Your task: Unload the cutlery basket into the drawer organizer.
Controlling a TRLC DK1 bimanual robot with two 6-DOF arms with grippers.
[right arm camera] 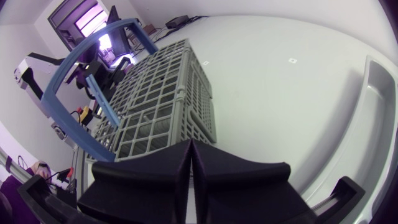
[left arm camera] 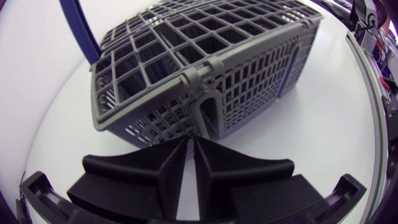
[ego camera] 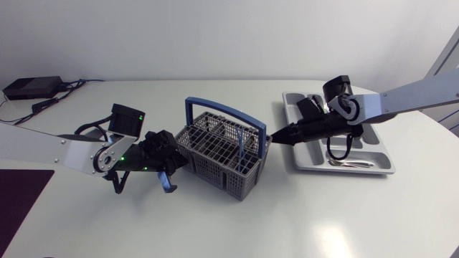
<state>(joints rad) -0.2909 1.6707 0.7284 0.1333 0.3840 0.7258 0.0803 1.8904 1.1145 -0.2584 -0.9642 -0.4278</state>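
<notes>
Bracketing the cutlery basket [ego camera: 226,154] from opposite sides, both arms sit low over the table [ego camera: 344,215]. I read that pairing as a brace or a nudge rather than a pick. Nearest in its own wrist view, the left gripper [left arm camera: 190,144] has its two wedge fingers pressed together with nothing between them. Its tips are close up to the basket's grey lattice wall, beside a moulded clip; closed like this it can push or steady but not grasp. The right gripper [right arm camera: 190,146] is likewise closed on nothing. Its tip is at or just beside the basket's rim on the side facing the drawer organizer [ego camera: 376,147]. Between the two, the basket stands upright with its blue handle [ego camera: 215,106] raised, and most compartments look empty from above. A blue upright piece [ego camera: 244,147] stands near the basket's right end, and I cannot tell whether it is a utensil or part of the basket. Farther off, under the right arm, the organizer lies flat with metal cutlery [ego camera: 351,164] in the compartment along its near edge, so I judge the unloading largely done. Either claw would need to open before lifting anything.
</notes>
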